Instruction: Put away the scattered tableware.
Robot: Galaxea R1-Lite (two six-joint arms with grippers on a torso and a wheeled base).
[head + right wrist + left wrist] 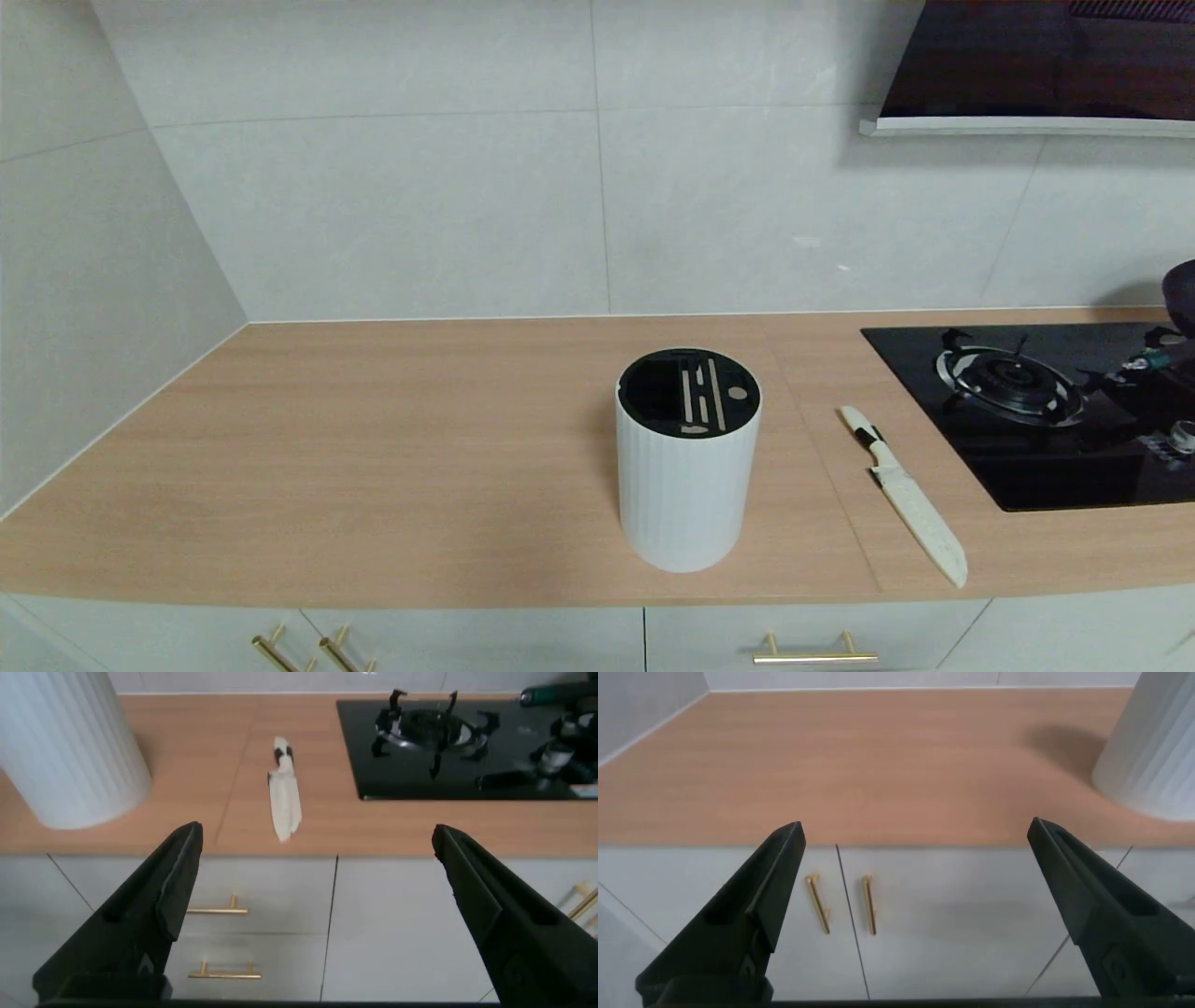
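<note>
With left gripper (915,829) and right gripper (316,832) gaping wide, a knife (901,490) lies right of the white slotted holder (688,476) on the counter (373,448).

The knife block (688,462) stands on the countertop (373,448) near its front edge, about mid-width. The knife (903,493) lies flat to the block's right, apart from it, handle toward the wall and tip toward the front edge. Right of the knife, the gas hob (1046,476) is set into the countertop. What may be a pan (1181,294) sits at its far right.
</note>
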